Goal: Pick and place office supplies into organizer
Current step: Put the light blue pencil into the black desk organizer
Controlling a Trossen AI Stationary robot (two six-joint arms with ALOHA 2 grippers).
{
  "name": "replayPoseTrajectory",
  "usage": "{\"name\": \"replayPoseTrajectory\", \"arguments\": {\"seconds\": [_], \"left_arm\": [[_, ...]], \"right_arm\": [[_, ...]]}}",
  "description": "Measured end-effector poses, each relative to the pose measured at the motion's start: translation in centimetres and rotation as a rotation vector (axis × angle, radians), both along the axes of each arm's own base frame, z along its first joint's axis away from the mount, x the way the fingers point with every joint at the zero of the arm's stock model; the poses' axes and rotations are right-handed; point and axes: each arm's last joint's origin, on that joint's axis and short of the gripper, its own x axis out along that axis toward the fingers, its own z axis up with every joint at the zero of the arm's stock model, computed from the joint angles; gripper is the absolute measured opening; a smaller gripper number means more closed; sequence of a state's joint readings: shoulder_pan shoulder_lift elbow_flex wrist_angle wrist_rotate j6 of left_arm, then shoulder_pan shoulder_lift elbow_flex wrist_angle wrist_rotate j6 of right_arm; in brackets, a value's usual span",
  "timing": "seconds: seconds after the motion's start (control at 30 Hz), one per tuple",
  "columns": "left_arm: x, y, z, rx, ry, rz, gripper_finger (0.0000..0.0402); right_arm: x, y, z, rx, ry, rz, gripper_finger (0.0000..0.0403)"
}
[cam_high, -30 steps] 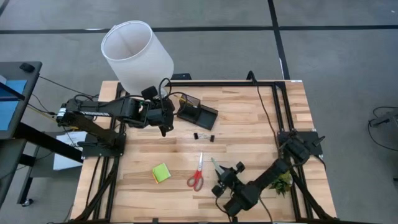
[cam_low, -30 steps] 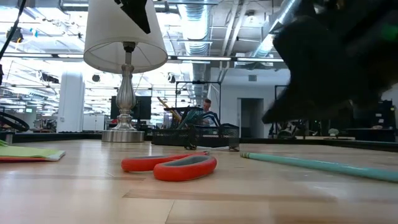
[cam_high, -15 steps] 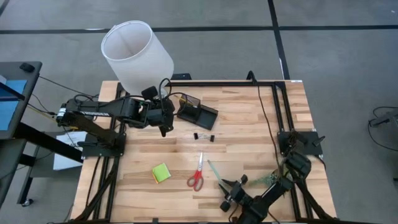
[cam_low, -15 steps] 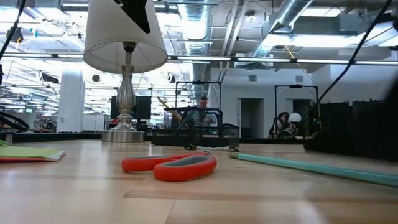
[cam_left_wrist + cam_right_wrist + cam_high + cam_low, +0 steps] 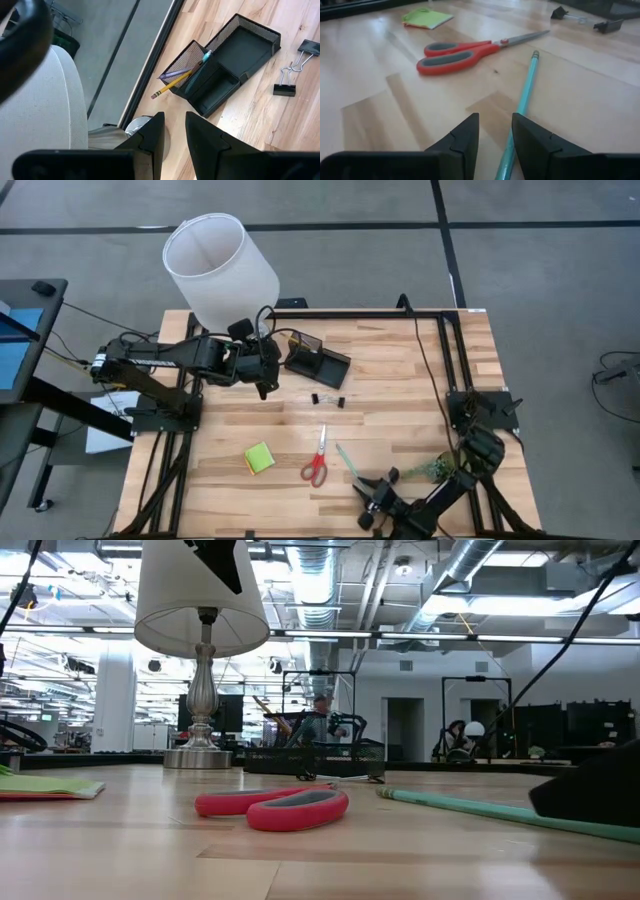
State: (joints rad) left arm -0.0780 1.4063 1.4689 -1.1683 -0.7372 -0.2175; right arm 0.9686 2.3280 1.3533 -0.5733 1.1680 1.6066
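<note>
A teal pencil (image 5: 350, 462) lies flat on the table near the front edge, beside the red-handled scissors (image 5: 317, 458) and the lime sticky-note pad (image 5: 259, 458). My right gripper (image 5: 495, 122) sits low at the pencil's near end, open, one finger on each side of the pencil (image 5: 525, 95). Two black clips (image 5: 328, 399) lie in front of the black organizer (image 5: 318, 362), whose cup section holds a yellow pencil (image 5: 172, 85) and pens. My left gripper (image 5: 175, 117) hangs above the table left of the organizer, open by a narrow gap, with nothing between its fingers. My right gripper comes in low from the table's near side, its fingers lying along the teal pencil. The pencil's near end (image 5: 509, 150) runs close by the inner side of one finger (image 5: 530, 135). I cannot tell whether they touch. The pencil rests on the table.
A white-shaded lamp (image 5: 218, 265) stands at the back left, close behind my left arm. A small green plant (image 5: 440, 470) sits by my right arm near the right frame rail. Bare wood lies between the clips and the right rail.
My right gripper has drawn back toward the table's near edge and sunk lower, tipping more level. It has slid back along the teal pencil, which has shifted a little on the table. The gap between its fingers looks unchanged.
</note>
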Motion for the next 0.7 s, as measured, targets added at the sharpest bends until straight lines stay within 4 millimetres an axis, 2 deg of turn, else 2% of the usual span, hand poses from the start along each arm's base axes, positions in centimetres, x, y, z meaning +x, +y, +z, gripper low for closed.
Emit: {"name": "replayPoseTrajectory", "arguments": {"seconds": [0.3,0.53,0.7], "left_arm": [[0.4,-0.2,0.1,-0.047,-0.017,-0.052,0.007],[0.8,-0.2,0.3,-0.038,-0.035,-0.097,0.007],[0.8,-0.2,0.3,-0.037,-0.033,-0.098,0.007]], "right_arm": [[-0.7,-0.2,0.1,-0.057,0.023,0.007,0.0111],[-0.1,-0.7,3.0,-0.077,0.024,0.007,0.0111],[-0.5,-0.4,3.4,-0.048,0.013,0.011,0.0111]]}}
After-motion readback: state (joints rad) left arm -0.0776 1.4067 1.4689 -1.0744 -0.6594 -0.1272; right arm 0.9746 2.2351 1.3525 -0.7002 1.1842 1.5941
